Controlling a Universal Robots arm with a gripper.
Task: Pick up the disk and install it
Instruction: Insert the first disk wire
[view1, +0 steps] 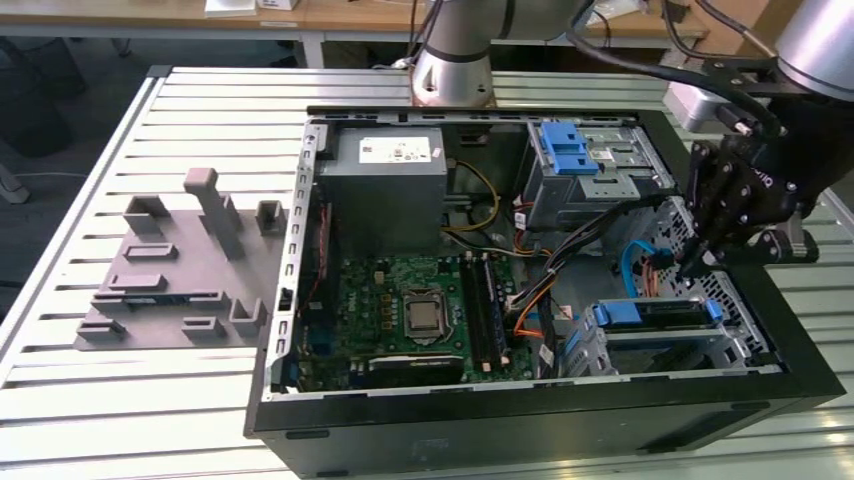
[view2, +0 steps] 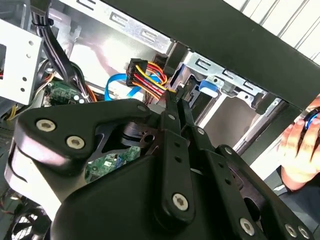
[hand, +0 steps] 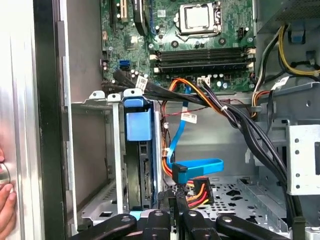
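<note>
- The disk, in its blue frame, sits in the drive cage at the corner of the open computer case toward the exterior view's right; in the first wrist view it stands on edge inside that cage, its blue end tab facing out.
- The claw hangs just above and beside the cage, fingers closed, most likely on something thin between them; in the second wrist view the closed tips point at a bundle of red, yellow and black wires.
- A flat blue cable ends in a plug just beside the claw in the first wrist view.
- The green circuit board lies in the middle of the case, with a grey power box behind it.
- The case rests on a slatted metal bench, next to a grey tray of holders.
- A person's hand shows at the case's outer wall.
</note>
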